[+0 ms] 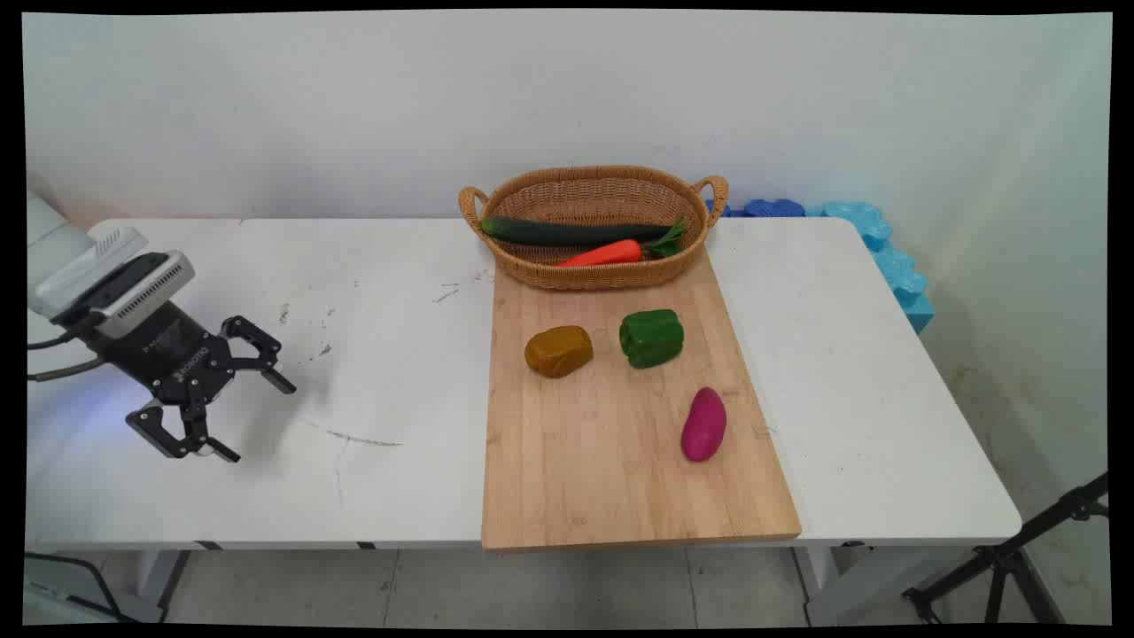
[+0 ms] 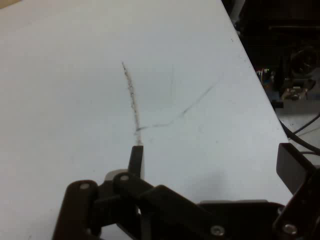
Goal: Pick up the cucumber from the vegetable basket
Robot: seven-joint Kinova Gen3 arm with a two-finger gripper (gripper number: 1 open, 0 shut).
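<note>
A: What has the claw (image 1: 252,416) got?

B: Nothing. It hangs at the frame's lower left, fingers spread wide, over bare, scuffed surface (image 1: 381,425).

A: And the vegetables?

B: Well apart from it, right of centre. On the wooden board (image 1: 611,478) lie a brown potato (image 1: 558,351), a green pepper (image 1: 651,338) and a purple sweet potato (image 1: 704,424). The basket (image 1: 594,270) at the board's far end holds a cucumber (image 1: 567,232) and a carrot (image 1: 607,253).

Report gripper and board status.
Gripper open, empty, over bare table left of cutting board. Nearest: brown potato. Nothing between.
</note>
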